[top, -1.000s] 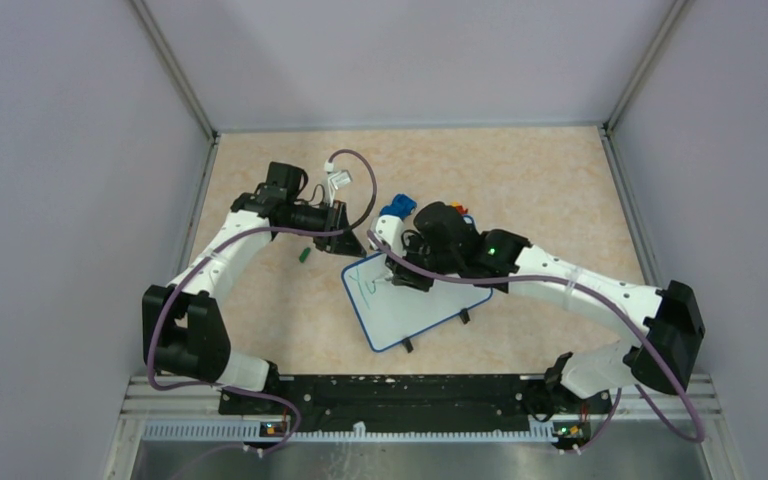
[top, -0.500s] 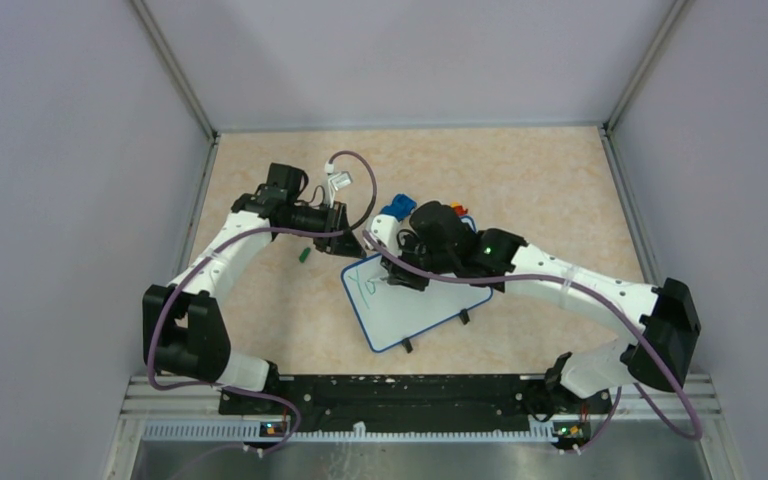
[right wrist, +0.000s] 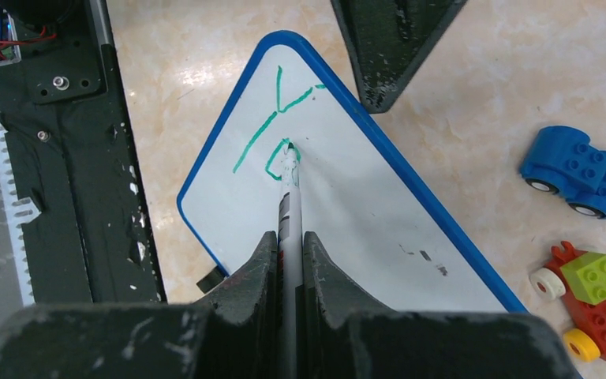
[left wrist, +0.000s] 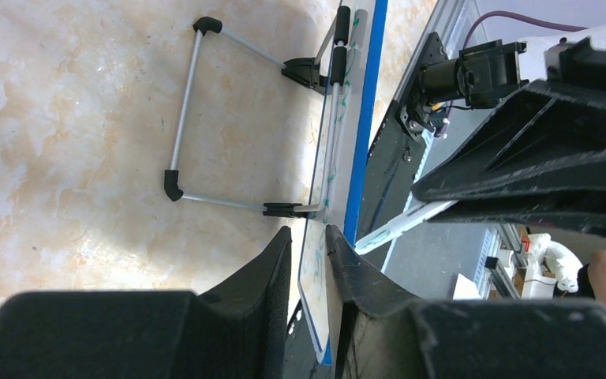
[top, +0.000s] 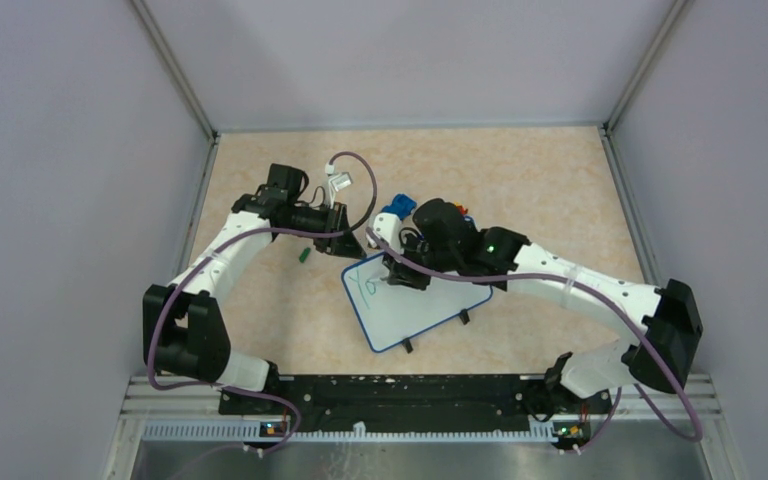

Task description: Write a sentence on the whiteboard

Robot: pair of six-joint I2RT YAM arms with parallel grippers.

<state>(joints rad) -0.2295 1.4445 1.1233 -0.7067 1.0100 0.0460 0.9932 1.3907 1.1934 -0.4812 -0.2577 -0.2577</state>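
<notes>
Beneath right hand (top: 392,278), whiteboard's (top: 420,315) hidden edge

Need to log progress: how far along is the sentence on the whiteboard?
Done: a green Y on the whiteboard. In hand: the right claw holds a marker on a half-formed second letter; the left claw grips the rim. Left: the rest of the sentence.

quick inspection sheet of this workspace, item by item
surface: beige marbled tabletop, no spills seen
job's things: whiteboard carries green writing, a Y and a started o; marker tip on it
clutter: blue toy car, red toy car, small green piece
grippers: left gripper clamps the whiteboard's edge; right gripper shut on the marker
cables: purple cables along both arms
surroundings: plain grey walls
</notes>
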